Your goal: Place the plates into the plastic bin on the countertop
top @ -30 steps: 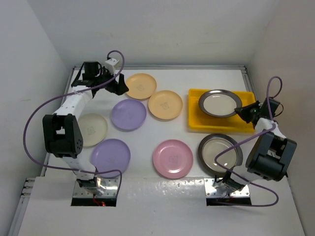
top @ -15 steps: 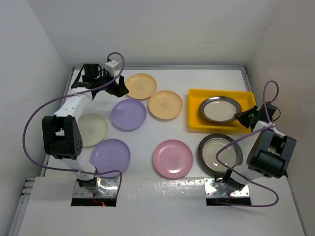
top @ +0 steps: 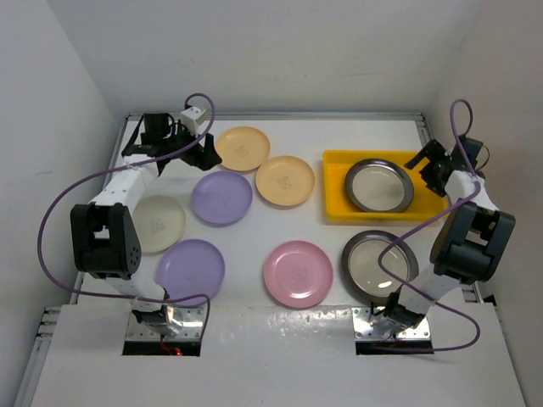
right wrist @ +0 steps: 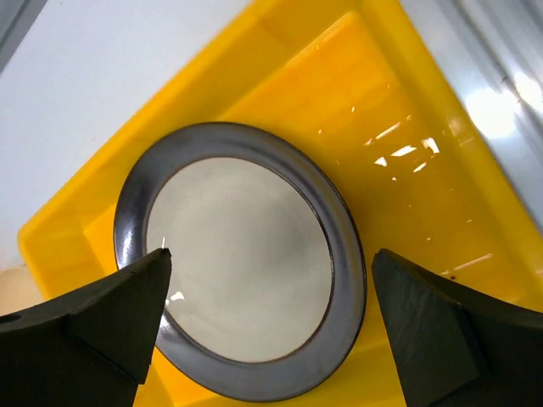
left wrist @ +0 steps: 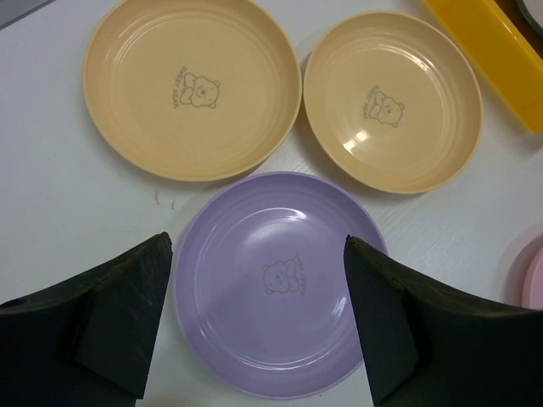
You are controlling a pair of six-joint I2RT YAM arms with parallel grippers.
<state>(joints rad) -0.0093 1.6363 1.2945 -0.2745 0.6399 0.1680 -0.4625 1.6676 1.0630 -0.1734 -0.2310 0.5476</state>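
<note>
One of the eight plates is in the plastic bin (top: 333, 203) so far: a dark-rimmed plate (top: 379, 185) with a pale centre lies flat just left of its middle, and the right end of the yellow floor is bare. The bin sits on the right side of the countertop (top: 339, 136). Seven plates lie out on the white surface: the second dark-rimmed plate (top: 379, 263) just near of the bin, the pink plate (top: 297, 273) to its left, the near orange plate (top: 285, 180) just left of the bin, the far orange plate (top: 243, 147), the far lavender plate (top: 221, 197), the near lavender plate (top: 190, 268) and the cream plate (top: 157, 223) at the left edge. My right gripper (top: 430, 167) hangs over the bin's far right corner with its jaws spread and nothing between them; its wrist camera looks down on the binned plate (right wrist: 242, 280). My left gripper (left wrist: 257, 246) is likewise spread and empty, and its camera frames the far lavender plate between the fingers. I judge the first placement done and the next pick about to begin. That calls for lowering one finger inside a plate's rim and one outside, pinching the lip, then carrying the plate to the bin's bare right end.
</note>
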